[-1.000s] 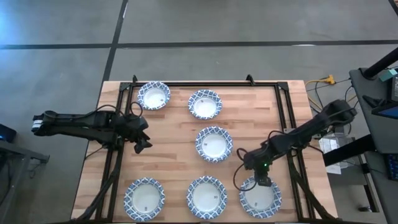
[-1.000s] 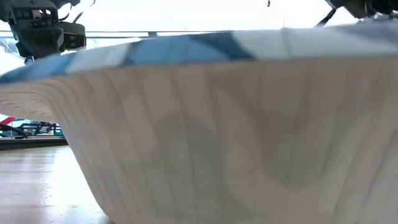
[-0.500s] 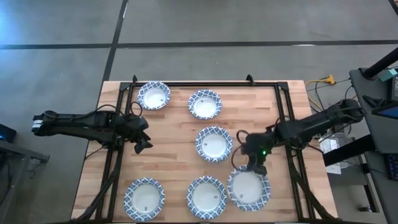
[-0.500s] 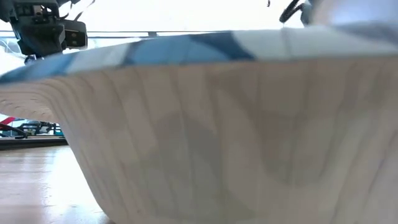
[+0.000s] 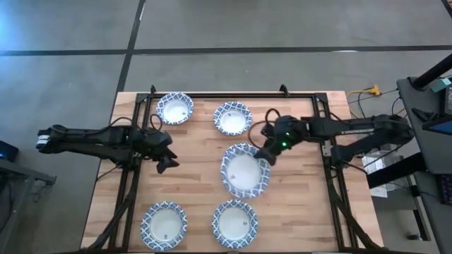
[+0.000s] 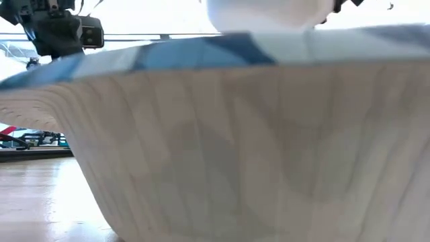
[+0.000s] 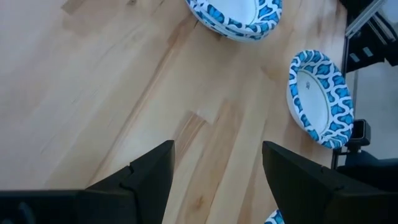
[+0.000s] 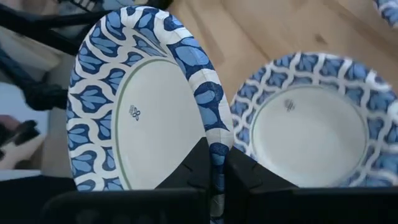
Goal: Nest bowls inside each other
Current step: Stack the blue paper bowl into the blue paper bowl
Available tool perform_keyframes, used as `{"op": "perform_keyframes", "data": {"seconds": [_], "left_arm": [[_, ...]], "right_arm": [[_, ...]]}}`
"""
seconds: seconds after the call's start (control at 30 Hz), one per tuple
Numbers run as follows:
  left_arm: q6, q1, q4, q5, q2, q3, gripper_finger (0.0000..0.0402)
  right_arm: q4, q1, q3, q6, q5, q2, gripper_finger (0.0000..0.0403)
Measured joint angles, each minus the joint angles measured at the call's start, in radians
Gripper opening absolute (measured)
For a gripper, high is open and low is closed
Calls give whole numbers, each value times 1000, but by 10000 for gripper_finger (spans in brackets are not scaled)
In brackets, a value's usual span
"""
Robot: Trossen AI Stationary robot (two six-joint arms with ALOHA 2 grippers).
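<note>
Several blue-and-white patterned bowls sit upright on the wooden table. In the high view two are at the far side (image 5: 174, 108) (image 5: 232, 118) and two at the near edge (image 5: 164, 224) (image 5: 235, 221). My right gripper (image 5: 267, 156) is shut on another bowl (image 5: 245, 171), held over the table's middle. The right wrist view shows this held bowl (image 8: 143, 106) beside a middle bowl (image 8: 308, 134) lying on the table beneath. My left gripper (image 5: 164, 164) hovers open over bare wood at the left, with its fingers (image 7: 149, 174) apart. My right gripper pinches the held bowl's patterned rim (image 8: 214, 155) between its two fingers, one on the inner face and one on the outer. The fingers come from the table's right, on the bowl's right side (image 5: 265, 158). The bowl is lifted clear, its underside (image 6: 269, 13) up in the low view.
One near-edge bowl (image 6: 201, 134) stands right before the low camera and fills that view. A black frame (image 5: 233, 94) runs along the table's far edge and down both sides. Bare wood lies at the near right corner (image 5: 296, 219) and between the left bowls.
My right gripper has lifted a bowl off the near right corner. It carried the bowl up, toward the far edge and to the left, until it hung over the middle bowl. The near right corner now lies bare. My left gripper has barely moved.
</note>
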Motion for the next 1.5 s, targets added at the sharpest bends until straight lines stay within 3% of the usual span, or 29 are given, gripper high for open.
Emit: {"op": "perform_keyframes", "data": {"seconds": [0.23,0.53,1.0,1.5], "left_arm": [[4,0,53,0,54,1,226],[4,0,50,44,106,1,226],[7,-1,74,59,105,-1,226],[11,0,105,59,116,-2,226]], "right_arm": [[-214,-16,122,-28,135,186,12],[-205,-41,185,-37,135,361,12],[-199,-117,68,-15,181,253,12],[-100,-119,-53,32,203,256,18]]}}
